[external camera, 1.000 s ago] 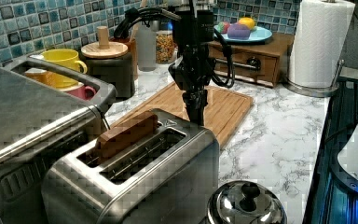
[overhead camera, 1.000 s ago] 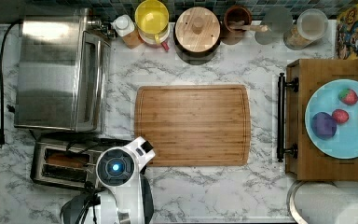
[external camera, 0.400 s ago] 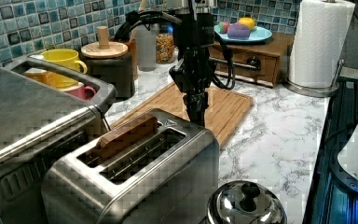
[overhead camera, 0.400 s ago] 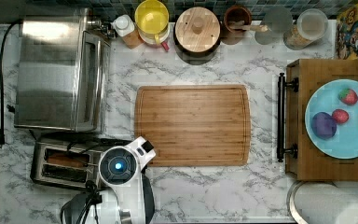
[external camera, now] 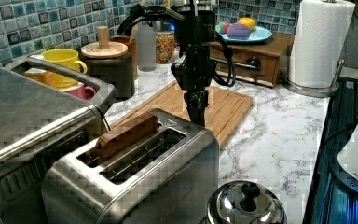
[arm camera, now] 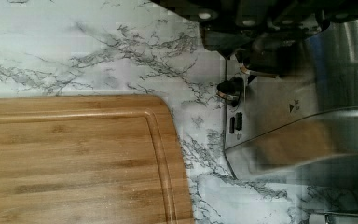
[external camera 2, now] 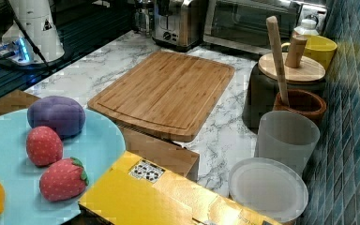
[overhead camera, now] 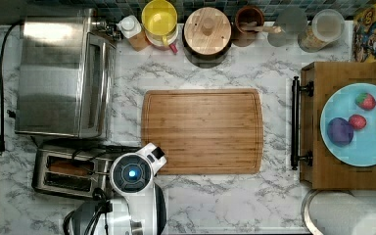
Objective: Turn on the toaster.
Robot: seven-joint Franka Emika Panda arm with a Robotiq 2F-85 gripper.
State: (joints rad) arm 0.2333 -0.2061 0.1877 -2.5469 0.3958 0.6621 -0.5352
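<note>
In the top view, the arm's wrist (overhead camera: 132, 174) is seen from above at the right-hand end of the toaster (overhead camera: 66, 171), which stands on the marble counter (overhead camera: 215, 196) below the toaster oven (overhead camera: 63, 73) and left of the cutting board (overhead camera: 203, 131). A slice of brown bread (overhead camera: 68, 168) is lodged in one slot.

In the left view, the arm is held upright, and the gripper (external camera: 196, 114) is pointed straight down just behind the toaster's (external camera: 135, 177) far end, in front of the cutting board (external camera: 223, 105). Whether it is open or closed cannot be told, nor whether the toaster is touched.

In the right view, the toaster (external camera 2: 176, 21) is seen at the counter's far end.

In the wrist view, the toaster's (arm camera: 303, 116) control end is seen close beneath the dark gripper body.
</note>
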